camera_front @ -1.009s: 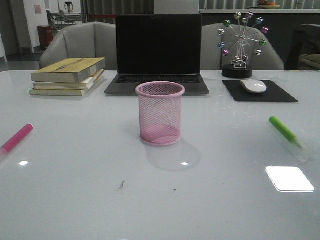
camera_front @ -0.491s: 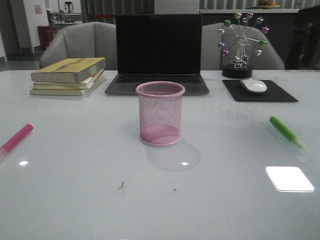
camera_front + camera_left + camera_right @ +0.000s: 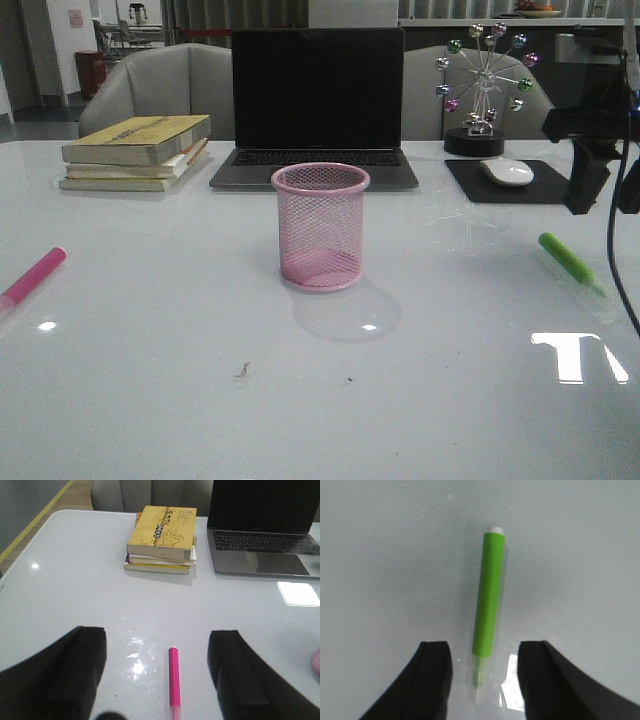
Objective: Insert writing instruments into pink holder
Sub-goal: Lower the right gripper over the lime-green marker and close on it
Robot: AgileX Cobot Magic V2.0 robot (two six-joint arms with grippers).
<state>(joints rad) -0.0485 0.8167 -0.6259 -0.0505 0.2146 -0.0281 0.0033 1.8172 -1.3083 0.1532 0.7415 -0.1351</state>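
Note:
The pink holder stands upright and empty at the table's middle. At the left edge of the table lies the magenta marker. In the left wrist view it shows on the table between the fingers of my open left gripper, which hangs above it. The green marker lies at the right. My right gripper hovers above and just behind it. The right wrist view has the green marker on the table, its clear cap end between the spread fingers of the right gripper, untouched.
A stack of books sits at the back left and an open laptop behind the holder. At the back right are a white mouse on a black pad and a ferris-wheel ornament.
My right arm has come into the front view at the upper right, above the green marker, and now breaks up the bright reflection on the table. Markers and holder have not moved.

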